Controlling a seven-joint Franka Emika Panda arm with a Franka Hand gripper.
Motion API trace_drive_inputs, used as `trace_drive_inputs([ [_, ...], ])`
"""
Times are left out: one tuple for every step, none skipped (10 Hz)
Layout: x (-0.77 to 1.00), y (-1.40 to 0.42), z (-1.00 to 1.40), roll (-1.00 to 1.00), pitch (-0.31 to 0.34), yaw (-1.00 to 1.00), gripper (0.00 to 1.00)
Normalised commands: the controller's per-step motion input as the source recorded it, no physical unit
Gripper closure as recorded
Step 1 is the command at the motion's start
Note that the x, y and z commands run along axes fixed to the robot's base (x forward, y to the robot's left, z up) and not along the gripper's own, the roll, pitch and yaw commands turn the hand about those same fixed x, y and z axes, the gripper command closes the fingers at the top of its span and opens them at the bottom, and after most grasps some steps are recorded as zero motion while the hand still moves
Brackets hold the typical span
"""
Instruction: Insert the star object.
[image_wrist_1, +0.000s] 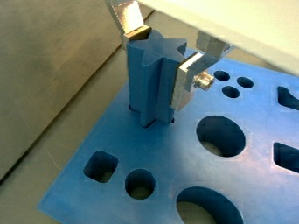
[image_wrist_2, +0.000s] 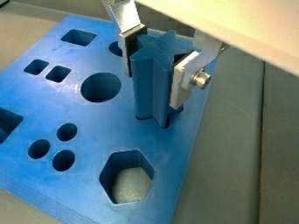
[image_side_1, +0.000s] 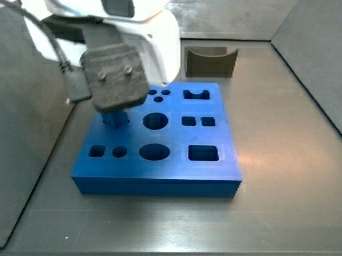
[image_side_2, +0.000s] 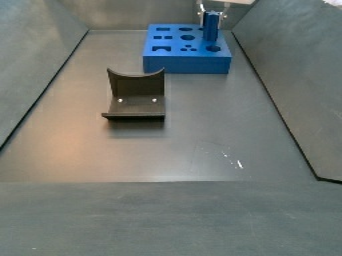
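Observation:
The star object (image_wrist_1: 152, 83), a bright blue ridged peg, stands upright with its lower end in the star-shaped hole at the middle of one edge of the wide blue block (image_wrist_1: 176, 179). It also shows in a wrist view (image_wrist_2: 156, 83). My gripper (image_wrist_1: 163, 57) sits over the peg's top, and its silver fingers (image_wrist_1: 188, 77) press on two opposite sides, shut on it. In a side view the gripper (image_side_1: 114, 95) hides most of the peg (image_side_1: 114, 120). In a side view the peg (image_side_2: 210, 30) rises from the block (image_side_2: 181, 66) under the gripper (image_side_2: 214, 10).
The block (image_wrist_2: 128, 131) has several other shaped holes: round, square, hexagonal. A dark grey-brown curved piece (image_side_2: 134, 95) lies on the floor away from the block, and also shows in a side view (image_side_1: 210, 60). Grey walls enclose the floor.

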Motion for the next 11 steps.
trace_drive_inputs([
  [-0.05,-0.28,-0.48,0.05,-0.403,0.0,1.0],
  [-0.1,-0.26,-0.54,0.03,-0.371,0.0,1.0],
  [-0.1,-0.1,-0.67,0.0,-0.309,0.0,1.0],
  [-0.09,-0.01,-0.67,0.06,-0.296,-0.03,1.0],
  [-0.12,0.0,-0.91,0.14,-0.137,-0.02,1.0],
  [0.0,-0.04,-0.92,0.17,0.031,0.0,1.0],
  [0.0,-0.04,-0.81,0.15,0.124,0.0,1.0],
  [0.11,-0.07,-0.78,0.16,0.156,-0.04,1.0],
  [0.23,-0.07,-0.78,0.07,0.197,-0.06,1.0],
  [0.17,-0.02,-0.82,0.05,0.147,-0.04,1.0],
  [0.1,0.0,-0.84,0.0,0.033,-0.06,1.0],
])
